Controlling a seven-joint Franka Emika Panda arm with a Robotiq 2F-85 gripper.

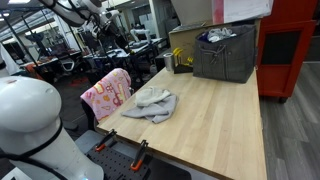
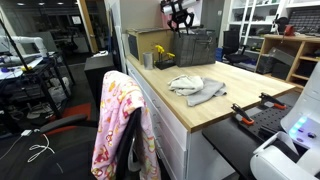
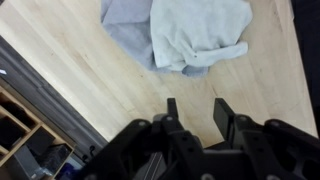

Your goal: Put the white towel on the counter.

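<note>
A crumpled white towel [image 3: 200, 30] lies on the light wooden counter [image 3: 110, 80], partly on top of a grey cloth [image 3: 125, 25]. The pair shows in both exterior views, with the white towel [image 1: 148, 97] [image 2: 184, 83] and grey cloth [image 1: 163, 108] [image 2: 208, 93] near the counter's edge. My gripper [image 3: 196, 105] is open and empty, hanging well above the bare wood beside the towel. In an exterior view it appears high above the counter [image 2: 178, 16].
A grey fabric bin [image 1: 225, 52] [image 2: 195, 47] and a cardboard box [image 1: 190, 38] stand at the counter's far end, with a yellow item [image 2: 163, 52] beside them. A pink patterned cloth [image 1: 107, 93] [image 2: 120, 125] hangs over a chair next to the counter. Clamps [image 1: 140, 155] sit on the black plate beside the counter.
</note>
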